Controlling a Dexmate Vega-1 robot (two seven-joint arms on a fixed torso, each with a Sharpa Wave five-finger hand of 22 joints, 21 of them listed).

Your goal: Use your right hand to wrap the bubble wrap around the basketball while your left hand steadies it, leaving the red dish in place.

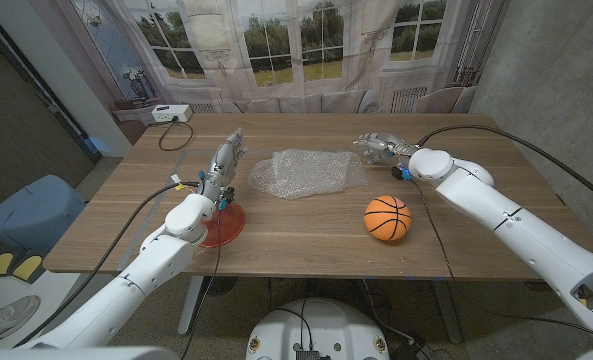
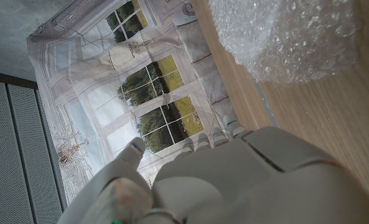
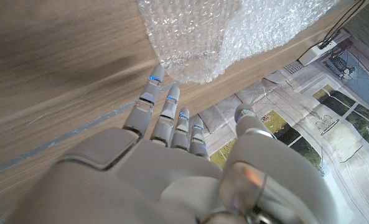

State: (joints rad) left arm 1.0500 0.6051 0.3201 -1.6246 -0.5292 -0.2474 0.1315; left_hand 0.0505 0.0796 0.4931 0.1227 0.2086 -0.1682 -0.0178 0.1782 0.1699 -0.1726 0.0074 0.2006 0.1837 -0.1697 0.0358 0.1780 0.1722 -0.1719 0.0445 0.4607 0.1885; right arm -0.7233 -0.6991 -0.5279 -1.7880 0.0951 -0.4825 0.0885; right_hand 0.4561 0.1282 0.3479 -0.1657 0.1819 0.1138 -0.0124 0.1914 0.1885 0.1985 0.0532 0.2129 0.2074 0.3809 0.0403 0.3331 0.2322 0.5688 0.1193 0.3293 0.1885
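The orange rubber basketball (image 1: 387,217) sits loose on the wooden table (image 1: 306,240), apart from the crumpled clear bubble wrap sheet (image 1: 306,172); it could roll once the wrap is dragged over it, as the left robot hand (image 1: 226,155), empty with fingers extended, stands far off above the red round dish (image 1: 222,226). The right robot hand (image 1: 381,148), fingers spread and empty, hovers just beside the wrap, before a window-scene backdrop.

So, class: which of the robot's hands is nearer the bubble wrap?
Right. The right hand hovers just beside the bubble wrap; the left hand is slightly farther off, opposite.
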